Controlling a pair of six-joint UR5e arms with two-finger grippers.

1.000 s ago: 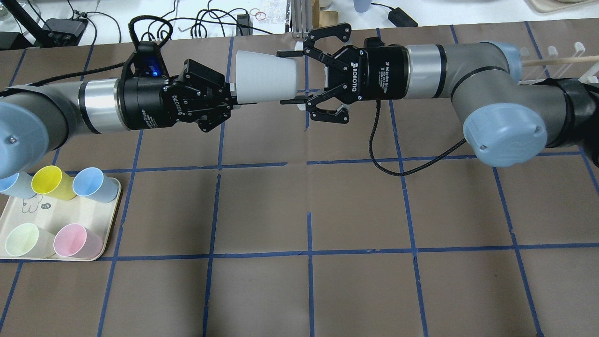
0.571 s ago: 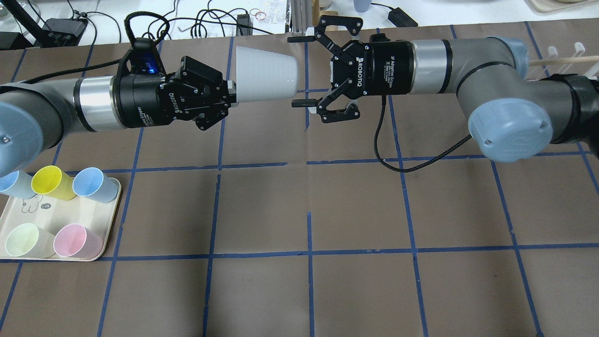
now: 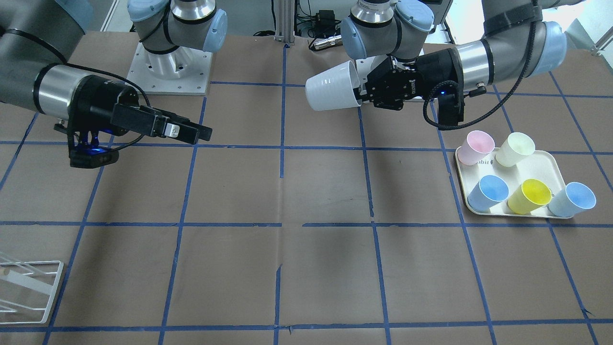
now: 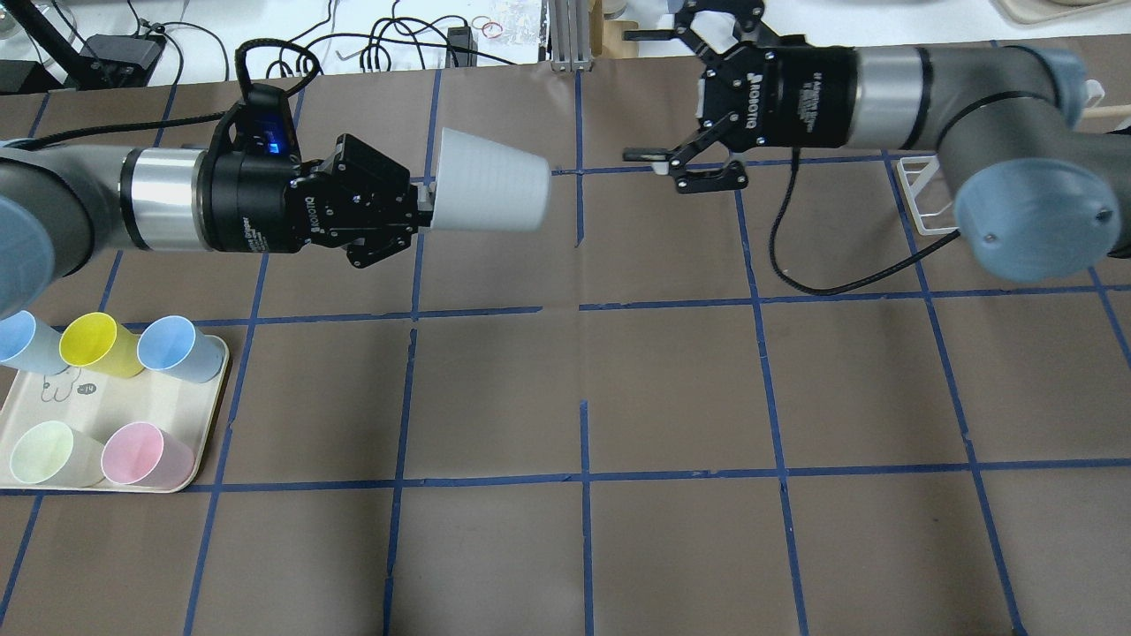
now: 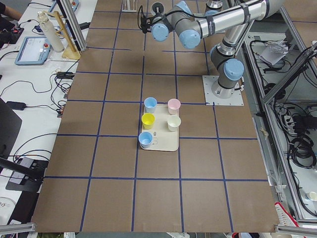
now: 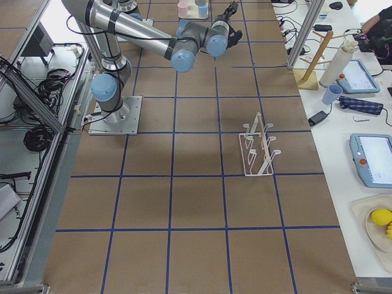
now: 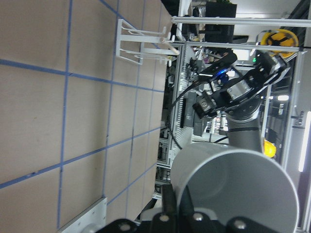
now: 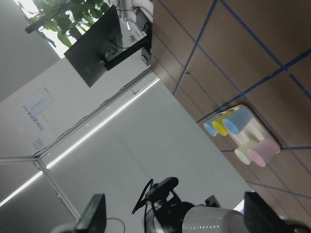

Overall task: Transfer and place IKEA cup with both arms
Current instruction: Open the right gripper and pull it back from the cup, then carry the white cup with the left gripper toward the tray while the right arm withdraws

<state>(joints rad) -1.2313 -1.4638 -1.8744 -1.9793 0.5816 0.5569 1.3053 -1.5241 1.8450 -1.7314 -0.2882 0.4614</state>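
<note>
The pale-grey IKEA cup [image 4: 490,190] hangs on its side above the table's far middle, base pointing right. My left gripper [image 4: 427,200] is shut on its rim; both also show in the front view, the cup [image 3: 333,91] and the gripper [image 3: 360,94]. The cup fills the bottom of the left wrist view [image 7: 233,184]. My right gripper [image 4: 638,97] is open and empty, a cup's length to the right of the cup's base. In the front view it [image 3: 201,133] shows side-on at the left. The right wrist view shows the cup [image 8: 214,221] between its fingers [image 8: 92,216].
A cream tray [image 4: 35,397] at the near left holds several coloured cups, seen also in the front view [image 3: 539,165]. A white wire drying rack [image 4: 923,190] stands under the right arm, seen also in the right side view [image 6: 257,147]. Cables and clutter lie beyond the table's far edge.
The right gripper, whose open fingers were around the cup's base, has drawn back to the right and farther away, still open. The left arm has shifted slightly left, still holding the cup.
</note>
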